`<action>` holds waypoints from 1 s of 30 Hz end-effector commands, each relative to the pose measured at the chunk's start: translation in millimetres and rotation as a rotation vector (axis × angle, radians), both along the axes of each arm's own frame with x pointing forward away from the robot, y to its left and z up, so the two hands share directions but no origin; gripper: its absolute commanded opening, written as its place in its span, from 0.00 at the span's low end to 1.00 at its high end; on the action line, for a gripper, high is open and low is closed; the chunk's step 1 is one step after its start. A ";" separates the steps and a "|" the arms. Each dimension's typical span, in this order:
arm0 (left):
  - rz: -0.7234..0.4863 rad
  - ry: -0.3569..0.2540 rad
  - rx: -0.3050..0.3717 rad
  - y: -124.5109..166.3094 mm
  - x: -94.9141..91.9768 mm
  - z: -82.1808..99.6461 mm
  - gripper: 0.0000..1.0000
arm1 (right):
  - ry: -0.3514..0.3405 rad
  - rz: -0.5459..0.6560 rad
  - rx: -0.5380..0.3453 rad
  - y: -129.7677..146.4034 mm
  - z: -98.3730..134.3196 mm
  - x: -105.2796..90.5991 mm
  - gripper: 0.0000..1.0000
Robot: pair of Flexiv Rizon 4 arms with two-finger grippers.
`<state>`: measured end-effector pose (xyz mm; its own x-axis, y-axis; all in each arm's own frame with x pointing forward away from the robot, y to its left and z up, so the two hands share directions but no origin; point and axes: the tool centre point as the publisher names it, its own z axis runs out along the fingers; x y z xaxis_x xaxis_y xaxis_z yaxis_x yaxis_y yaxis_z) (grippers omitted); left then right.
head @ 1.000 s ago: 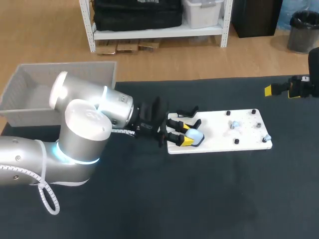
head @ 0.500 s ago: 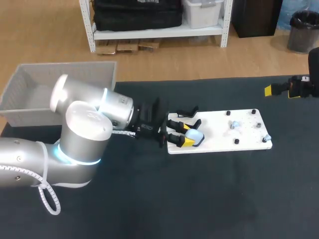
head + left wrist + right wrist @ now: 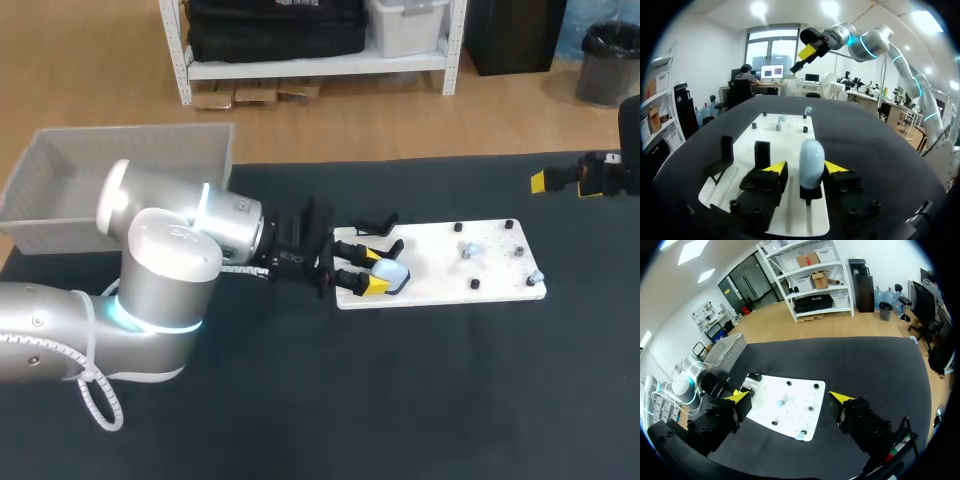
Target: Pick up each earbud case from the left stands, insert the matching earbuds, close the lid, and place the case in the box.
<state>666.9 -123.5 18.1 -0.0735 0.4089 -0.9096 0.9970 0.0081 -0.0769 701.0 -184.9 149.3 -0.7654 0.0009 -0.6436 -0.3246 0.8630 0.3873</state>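
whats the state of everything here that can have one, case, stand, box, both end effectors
pale blue egg-shaped earbud case: lid closed, upright on its holder, not lifted
black stand beside it: empty
left end effector: open, one finger either side of the case
right end effector: open, holding nothing
grey plastic box: no case visible inside; part hidden by the arm

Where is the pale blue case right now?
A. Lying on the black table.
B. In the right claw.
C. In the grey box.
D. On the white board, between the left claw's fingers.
D: the left wrist view shows the case standing upright on the board, between the open yellow tips of the left claw.
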 end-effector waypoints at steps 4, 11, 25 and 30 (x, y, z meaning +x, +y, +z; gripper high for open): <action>0.001 -0.007 -0.010 -2.7 -4.7 -4.3 0.43 | 0.000 0.000 -0.002 -0.3 0.1 -0.3 1.00; 0.003 -0.006 -0.012 -5.1 -5.8 -5.7 0.42 | 0.000 0.000 -0.002 -0.3 0.1 -0.3 1.00; 0.012 -0.022 -0.010 -6.1 -5.1 -8.3 0.38 | 0.000 0.000 -0.002 -0.3 0.1 -0.3 1.00; 0.014 -0.027 -0.014 -4.3 -4.3 -7.3 0.38 | 0.000 0.000 -0.002 -0.3 0.1 -0.3 1.00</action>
